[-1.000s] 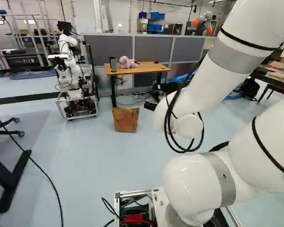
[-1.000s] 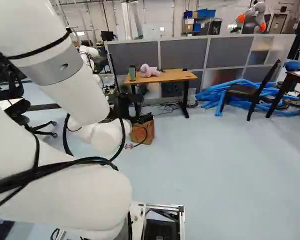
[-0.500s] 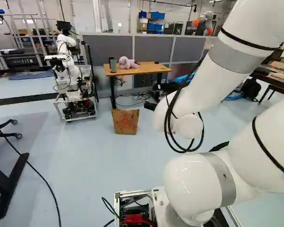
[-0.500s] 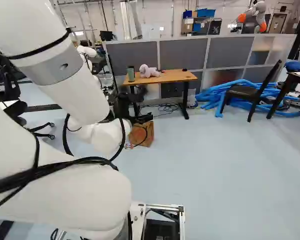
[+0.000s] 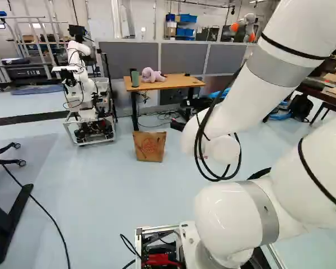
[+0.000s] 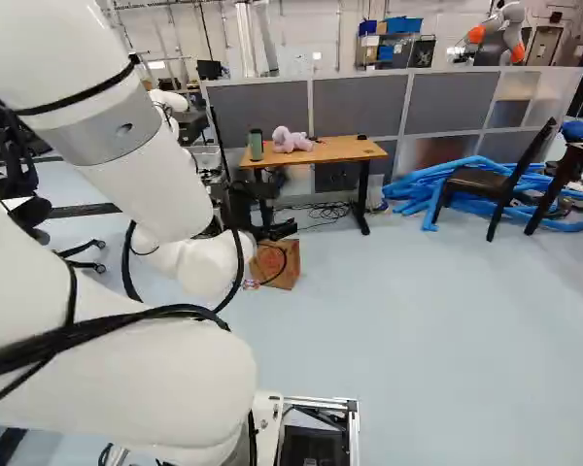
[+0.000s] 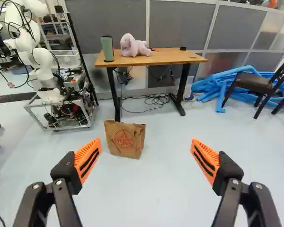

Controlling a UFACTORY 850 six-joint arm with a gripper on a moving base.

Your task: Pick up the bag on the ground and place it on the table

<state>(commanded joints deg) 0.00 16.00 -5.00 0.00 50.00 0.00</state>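
A dark part of my gripper [image 6: 241, 206] shows beyond the white arm in the right base view; its fingertips are hidden there. In the wrist view the gripper [image 7: 146, 150] is open wide, orange pads apart, the paper bag and floor showing between them. The brown paper bag [image 7: 125, 139] with a red print stands upright on the floor, farther ahead, nearer the left-hand finger's side. The left base view shows this bag [image 5: 149, 147] left of the arm. Behind it is the wooden-topped table [image 7: 168, 57], with a green cup [image 7: 107, 48] and a pink plush toy [image 7: 134, 46] on top.
Another robot [image 7: 49, 85] stands on a wheeled frame left of the table. Cables [image 7: 154, 100] lie under the table. Blue tubes [image 7: 227, 82] and a dark chair [image 7: 252, 84] are to its right. Grey partitions [image 7: 104, 26] stand behind. A black desk foot [image 5: 10, 224] is at the near left.
The base has moved: bag and table look slightly larger and nearer in the base views, and the scene has shifted a little. The arm keeps its pose against its lowest joint.
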